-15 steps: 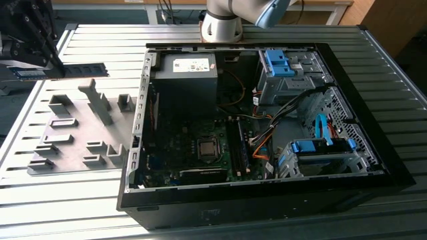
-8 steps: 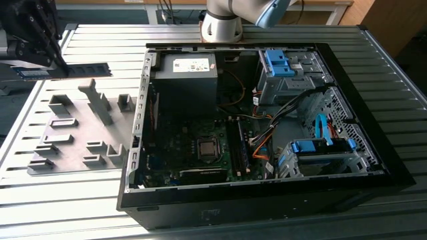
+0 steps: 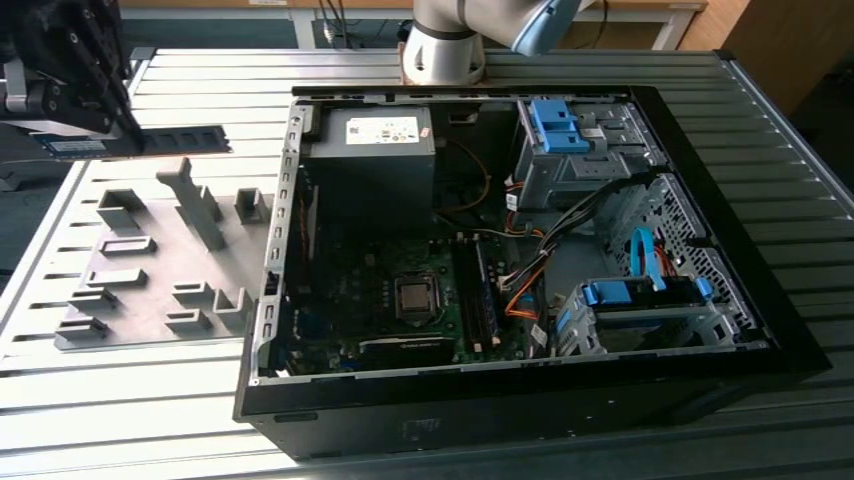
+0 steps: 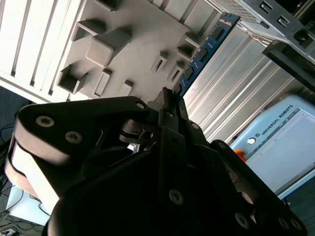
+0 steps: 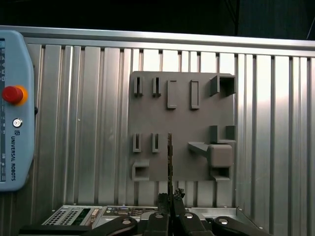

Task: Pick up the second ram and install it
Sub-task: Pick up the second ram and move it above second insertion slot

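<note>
Second ram (image 3: 180, 140) sat in the upper left of the exterior view. It was held roughly level, with its middle clamped between the fingers (image 5: 162, 200) of the gripper (image 3: 118, 138). One end pointed toward the open computer case (image 3: 274, 300).

In the second wrist view the second ram (image 4: 204, 49) showed its blue-green face and dark chips. In the first wrist view the second ram (image 5: 170, 157) appeared edge-on as a thin line.

It hung above the grey fixture plate (image 3: 154, 265), not touching it. The plate lay on the ribbed metal desk (image 3: 147, 395). A teach pendant (image 5: 15, 108) lay on the desk well apart from the plate.
</note>
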{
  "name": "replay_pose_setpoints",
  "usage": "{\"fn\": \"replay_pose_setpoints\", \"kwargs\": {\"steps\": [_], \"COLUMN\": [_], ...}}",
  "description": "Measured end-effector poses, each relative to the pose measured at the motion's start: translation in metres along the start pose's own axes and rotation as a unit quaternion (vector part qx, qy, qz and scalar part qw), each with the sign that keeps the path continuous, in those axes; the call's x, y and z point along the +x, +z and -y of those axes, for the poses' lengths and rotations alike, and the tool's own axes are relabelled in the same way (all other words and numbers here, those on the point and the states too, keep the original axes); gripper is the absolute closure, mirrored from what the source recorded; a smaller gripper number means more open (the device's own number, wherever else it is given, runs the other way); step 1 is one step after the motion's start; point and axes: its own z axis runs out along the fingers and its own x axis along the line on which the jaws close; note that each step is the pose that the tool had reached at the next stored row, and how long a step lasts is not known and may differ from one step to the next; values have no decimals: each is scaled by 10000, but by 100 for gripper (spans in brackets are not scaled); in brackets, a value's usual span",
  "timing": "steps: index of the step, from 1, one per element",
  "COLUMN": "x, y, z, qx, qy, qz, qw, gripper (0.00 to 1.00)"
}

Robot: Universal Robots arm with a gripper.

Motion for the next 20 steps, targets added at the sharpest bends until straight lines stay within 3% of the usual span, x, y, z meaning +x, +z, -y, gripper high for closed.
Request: {"fn": "replay_pose_setpoints", "kwargs": {"steps": [20], "x": [2], "y": [-4], "z": [153], "qx": [0], "qy": [0], "qz": [0], "qw": [10000], "gripper": [86]}}
